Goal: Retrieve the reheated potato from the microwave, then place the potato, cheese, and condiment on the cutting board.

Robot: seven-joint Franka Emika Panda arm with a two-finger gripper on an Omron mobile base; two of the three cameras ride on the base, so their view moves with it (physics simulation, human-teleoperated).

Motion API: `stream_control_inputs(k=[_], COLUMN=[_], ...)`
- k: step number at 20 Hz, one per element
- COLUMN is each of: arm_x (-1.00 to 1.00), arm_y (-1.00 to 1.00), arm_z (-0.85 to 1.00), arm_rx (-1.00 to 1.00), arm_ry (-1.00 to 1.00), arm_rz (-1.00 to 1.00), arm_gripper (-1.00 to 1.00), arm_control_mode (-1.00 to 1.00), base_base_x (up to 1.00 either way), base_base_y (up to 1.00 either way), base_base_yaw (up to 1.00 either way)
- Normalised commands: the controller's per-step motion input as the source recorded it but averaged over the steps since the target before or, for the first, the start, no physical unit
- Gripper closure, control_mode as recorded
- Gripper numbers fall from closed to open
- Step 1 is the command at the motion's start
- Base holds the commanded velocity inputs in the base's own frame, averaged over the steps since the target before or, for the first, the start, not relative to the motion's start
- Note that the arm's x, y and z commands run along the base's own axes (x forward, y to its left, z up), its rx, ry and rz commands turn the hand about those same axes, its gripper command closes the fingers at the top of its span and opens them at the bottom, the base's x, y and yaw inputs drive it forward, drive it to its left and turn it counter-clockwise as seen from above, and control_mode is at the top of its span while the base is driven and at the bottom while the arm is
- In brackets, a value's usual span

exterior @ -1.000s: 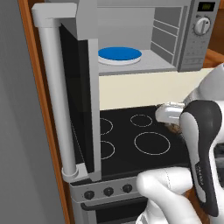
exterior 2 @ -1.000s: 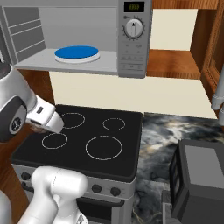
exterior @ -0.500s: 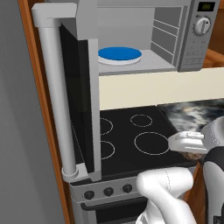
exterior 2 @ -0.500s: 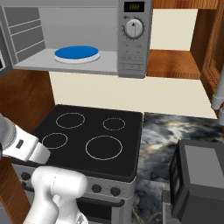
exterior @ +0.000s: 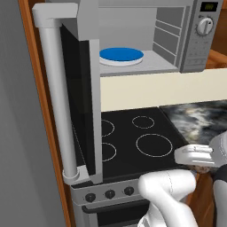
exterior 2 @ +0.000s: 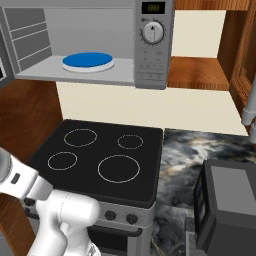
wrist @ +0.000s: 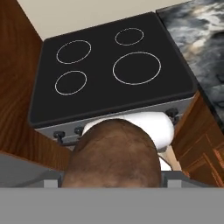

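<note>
microwave (exterior: 146, 40) door hangs wide open in the left base view, swung out toward the camera with its thick handle (exterior: 55, 93) upright at the left. inside the cavity sits a blue plate (exterior: 121, 55), nothing on top of it. below it lies the black stovetop (exterior: 133, 142) with four ring burners, marbled countertop (exterior: 199, 119) just beside it on the right. at the right edge, low over the stove's front corner, the white wrist reaches in, and a sliver of brown potato (exterior: 203, 168) peeks out beneath it.

over to the right base view: microwave (exterior 2: 90, 42) up top, blue plate (exterior 2: 88, 61) bare on its floor, round knob (exterior 2: 153, 33) and display on the panel. stovetop (exterior 2: 100, 160) below, countertop (exterior 2: 185, 155) to its right, a dark boxy appliance (exterior 2: 230, 210) at the lower right.

hand view now: potato (wrist: 114, 159) looms huge at the bottom, rough mottled brown skin, sitting right in the gripper (wrist: 113, 178), jaws spread wide around it and holding it. beyond it, the stovetop (wrist: 109, 65) looks far below, control knobs along its front edge, wooden cabinet (wrist: 17, 87) on the left, marbled countertop (wrist: 197, 30) at the upper right. the potato is out of the microwave, held in the air in front of the stove.
</note>
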Motion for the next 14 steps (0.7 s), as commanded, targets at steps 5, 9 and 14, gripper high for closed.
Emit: stream_control_inputs(k=[5, 9, 14], arm_x=[0.80, 0.95, 0.47], arm_y=[0.01, 0.00, -0.02], arm_z=[-0.17, -0.09, -0.08], arm_rx=[0.00, 0.00, 0.00], arm_ry=[0.00, 0.00, 0.00], arm_rz=[0.00, 0.00, 0.00], arm_gripper=[1.00, 1.00, 1.00], arm_control_mode=[-1.00, -1.00, -1.00], base_base_x=[0.00, 0.00, 0.00], base_base_y=[0.00, 0.00, 0.00], base_base_yaw=[0.00, 0.00, 0.00])
